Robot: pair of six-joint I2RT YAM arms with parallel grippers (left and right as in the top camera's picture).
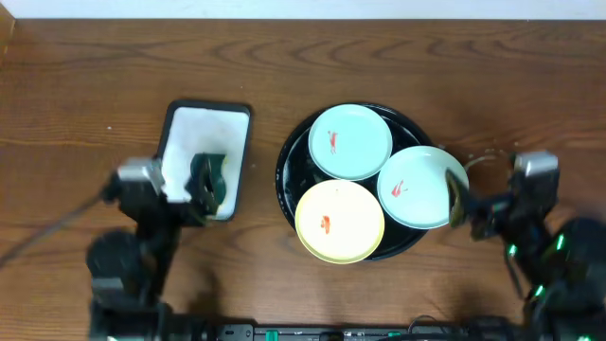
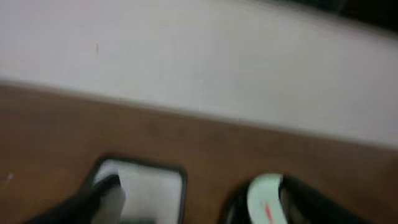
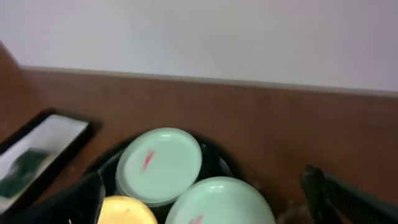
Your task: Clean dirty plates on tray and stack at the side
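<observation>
Where all three dirty plates lie together on the round black tray (image 1: 287, 170), the upper mint plate (image 1: 349, 141) sits at the far side, the right mint plate (image 1: 420, 187) lies with its outer edge over the tray's right rim, and the yellow plate (image 1: 340, 220) is nearest the arms; their edges meet near the tray's middle, and each bears a small red smear. The tray rests on the brown wood-grain tabletop (image 1: 95, 85). The right gripper (image 1: 466, 210) hangs just beside the right mint plate with its jaws spread wide and nothing between them; whether a finger touches the plate cannot be told. To the left, well apart from the tray, a white dish (image 1: 204, 123) with a black edge holds a dark green pad (image 1: 208, 175). The left gripper (image 1: 201, 194) hangs over the dish's near end, its jaws likewise spread wide and holding nothing.
</observation>
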